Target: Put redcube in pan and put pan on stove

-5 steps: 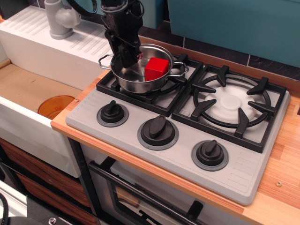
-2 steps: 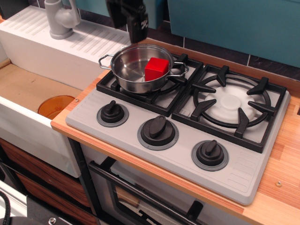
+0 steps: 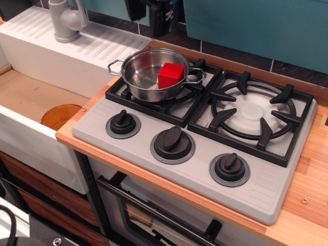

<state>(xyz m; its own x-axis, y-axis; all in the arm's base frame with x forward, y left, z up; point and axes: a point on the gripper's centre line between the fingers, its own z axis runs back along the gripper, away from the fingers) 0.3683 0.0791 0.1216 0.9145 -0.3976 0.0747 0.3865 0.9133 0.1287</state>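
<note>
Three black knobs (image 3: pixel 172 143) line the near edge of the stove (image 3: pixel 266 179), and nothing stands between them and the wooden counter (image 3: pixel 307 169) lip in the lower part of the frame. Behind them, on the left burner grate (image 3: pixel 154 100), sits the pan (image 3: pixel 148 77) with the redcube (image 3: pixel 170 75) inside, leaning toward the pan's right wall. Both task things look to be where they belong.

Little seems likely to go wrong now. My main worry is the pan's left loop handle (image 3: pixel 115 67), which juts toward the white sink unit (image 3: pixel 46 46) (a careless sweep low across that side could snag it and drag the pan off the grate). The cube could also tip out if the pan is jolted.

Free room is generous over the bare right burner (image 3: pixel 253 111) and above the pan. At the top centre of the frame only the dark lower part of the hand (image 3: pixel 154 13) shows, well apart from the pan; whether its fingers are spread or pressed together I cannot tell.
</note>
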